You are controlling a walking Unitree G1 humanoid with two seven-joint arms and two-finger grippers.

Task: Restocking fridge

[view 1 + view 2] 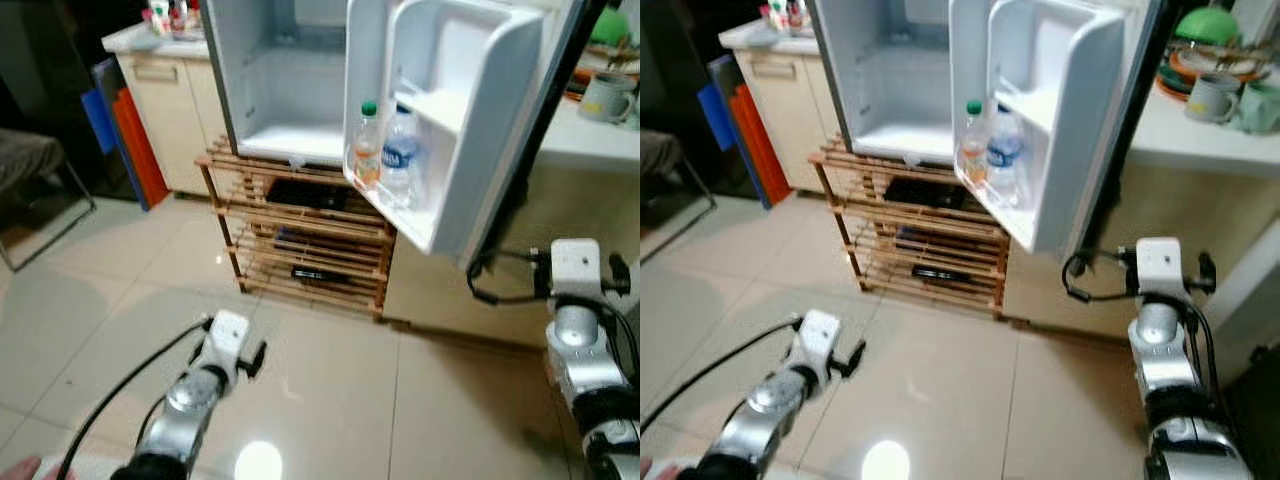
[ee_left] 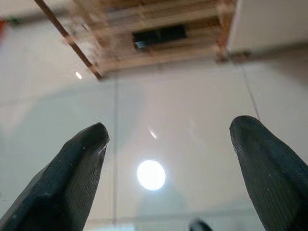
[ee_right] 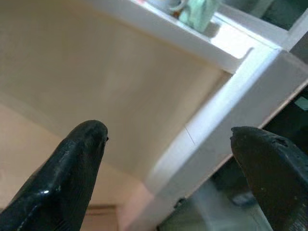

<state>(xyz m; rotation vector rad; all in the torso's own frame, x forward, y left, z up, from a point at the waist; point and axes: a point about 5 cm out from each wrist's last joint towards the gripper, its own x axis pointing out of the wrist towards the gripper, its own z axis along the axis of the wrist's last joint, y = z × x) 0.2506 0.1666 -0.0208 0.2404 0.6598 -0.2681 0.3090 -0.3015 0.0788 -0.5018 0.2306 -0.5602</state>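
Observation:
The white fridge [image 1: 285,90] stands open on a wooden slatted rack [image 1: 300,230]. Its door [image 1: 480,120] swings out toward me. In the door's lower shelf stand a green-capped bottle with an orange label [image 1: 367,145] and a clear water bottle with a blue label [image 1: 400,160]. The fridge's lower compartment looks bare. My left arm [image 1: 225,350] hangs low over the tiled floor, and the left gripper [image 2: 168,139] is open with nothing in it. My right arm [image 1: 575,290] is below the door's edge, and the right gripper [image 3: 168,139] is open and holds nothing.
A counter at the right carries a grey mug [image 1: 605,97] and dishes. A beige cabinet [image 1: 170,100] stands left of the fridge, with red and blue boards [image 1: 140,145] leaning beside it. A chair [image 1: 30,180] is at the far left. Dark items lie in the rack.

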